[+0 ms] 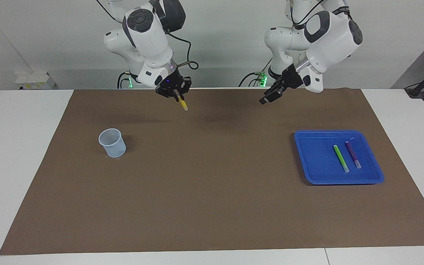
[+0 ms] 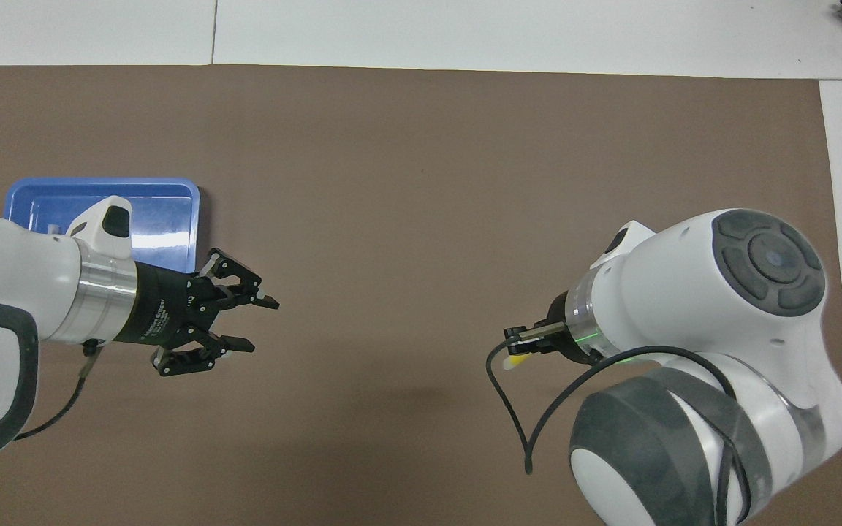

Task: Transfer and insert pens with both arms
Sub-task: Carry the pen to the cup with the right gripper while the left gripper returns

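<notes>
The right hand [image 1: 177, 92] is gripping the yellow pen [image 1: 183, 103] above the mat [image 1: 212, 184]; the left hand [image 2: 249, 323] is hanging partly open, holding nothing, over the mat.

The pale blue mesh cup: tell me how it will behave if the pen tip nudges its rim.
The pale blue mesh cup looks thin-walled and empty, so it is probably light and may slide on the brown mat. It narrows toward its base, so a sideways nudge at the rim could tip it. Nothing stands against it to brace it.
</notes>
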